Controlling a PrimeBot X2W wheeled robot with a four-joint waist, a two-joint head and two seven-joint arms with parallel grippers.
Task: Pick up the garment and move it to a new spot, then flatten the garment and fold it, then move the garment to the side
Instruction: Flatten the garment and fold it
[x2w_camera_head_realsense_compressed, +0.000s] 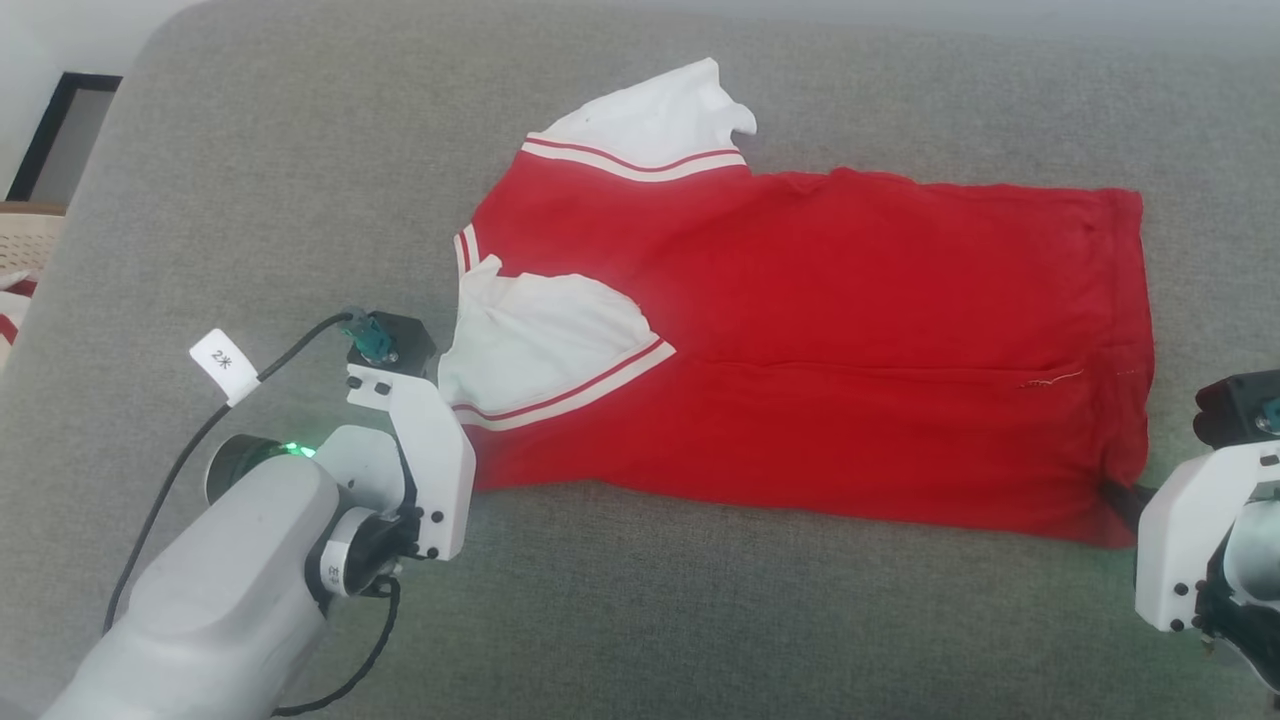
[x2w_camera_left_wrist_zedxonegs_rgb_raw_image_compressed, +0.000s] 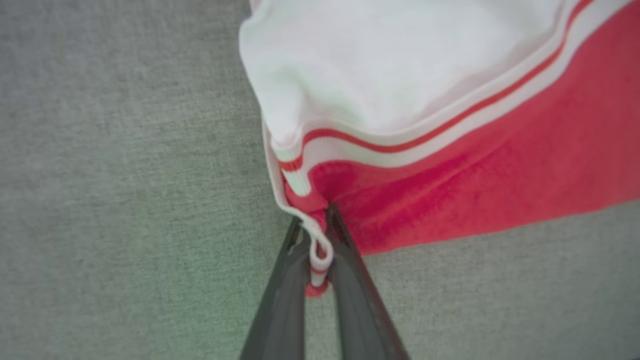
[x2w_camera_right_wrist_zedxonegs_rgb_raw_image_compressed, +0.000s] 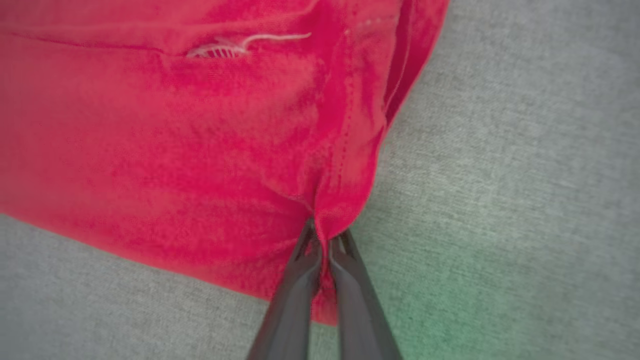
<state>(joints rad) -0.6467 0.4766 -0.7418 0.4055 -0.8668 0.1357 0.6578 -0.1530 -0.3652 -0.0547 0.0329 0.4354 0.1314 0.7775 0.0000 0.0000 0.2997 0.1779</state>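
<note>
Cloth is pinched at both near corners of the shirt (x2w_camera_head_realsense_compressed: 850, 330), and I read that as the reason for the whole set-up: with one grip at each end of the near long edge, I can lift that edge evenly and carry it without the middle sagging or twisting. The shirt lies lengthwise with the grey pad (x2w_camera_head_realsense_compressed: 640, 610) under it on all sides, collar end to my left and hem (x2w_camera_head_realsense_compressed: 1125, 330) to my right. One white sleeve (x2w_camera_head_realsense_compressed: 540, 345) is turned in over the red body and the other sleeve (x2w_camera_head_realsense_compressed: 650, 125) sticks out past the far edge. It looks flattened and partly folded, so I judge this grip serves either the next fold or the shift to the side. The left gripper (x2w_camera_left_wrist_zedxonegs_rgb_raw_image_compressed: 316, 222) is clamped on the near collar-end corner, with a loop of the striped trim (x2w_camera_left_wrist_zedxonegs_rgb_raw_image_compressed: 400, 145) squeezed between its fingers. The right gripper (x2w_camera_right_wrist_zedxonegs_rgb_raw_image_compressed: 326, 230) is closed on the near hem corner, the red cloth bunching into a small ridge at its tips. Both arms come in low from the near side of the shirt. The left forearm (x2w_camera_head_realsense_compressed: 220, 580) angles up toward its corner with the wrist bent down over it. The right wrist sits just off the hem corner, fingers reaching in under the cloth's edge.
</note>
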